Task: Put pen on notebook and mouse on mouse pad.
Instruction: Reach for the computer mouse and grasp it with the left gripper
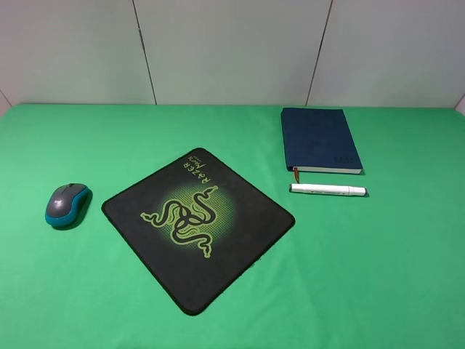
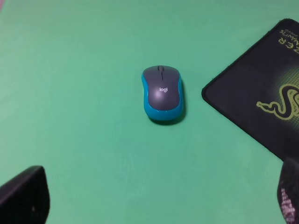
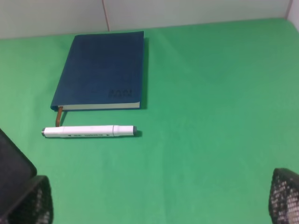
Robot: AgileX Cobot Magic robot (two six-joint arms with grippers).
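The mouse (image 1: 67, 204), dark grey on top with teal sides, rests on the green table left of the black mouse pad (image 1: 197, 225) with its green snake logo. In the left wrist view the mouse (image 2: 162, 92) lies ahead of my left gripper (image 2: 156, 205), beside a corner of the mouse pad (image 2: 261, 100). The fingers (image 2: 23, 196) stand wide apart, holding nothing. The navy notebook (image 1: 319, 139) lies closed at the back right, and the white pen (image 1: 328, 190) lies just in front of it. My right gripper (image 3: 156, 205) is open, hovering short of the pen (image 3: 88, 131) and notebook (image 3: 102, 69).
A green cloth (image 1: 378, 276) covers the whole table. A pale panelled wall (image 1: 232, 51) stands behind the far edge. Neither arm shows in the exterior high view.
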